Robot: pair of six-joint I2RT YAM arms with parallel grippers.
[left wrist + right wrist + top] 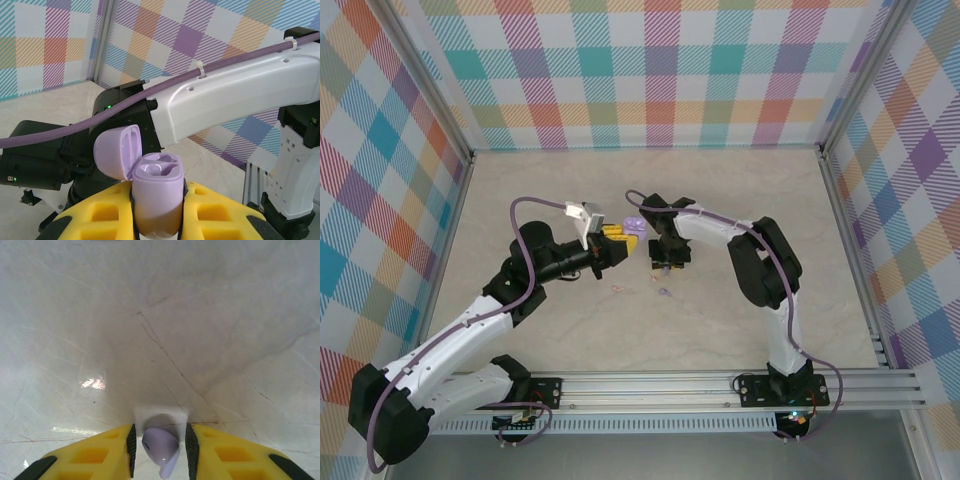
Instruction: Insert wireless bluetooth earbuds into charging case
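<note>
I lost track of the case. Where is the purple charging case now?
The charging case stands lid-open, clamped in the left gripper, mid-table in the top view, just left of the right gripper.

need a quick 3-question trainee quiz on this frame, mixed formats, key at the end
1. True or false: the lid of the purple case is shut.
2. What sits between the fingers of the right gripper? A) a purple earbud B) a coin C) nothing
3. Fill in: the case is clamped by the ___ gripper.

Key: 1 false, the lid is flipped open. 2 A. 3 left gripper.
</note>
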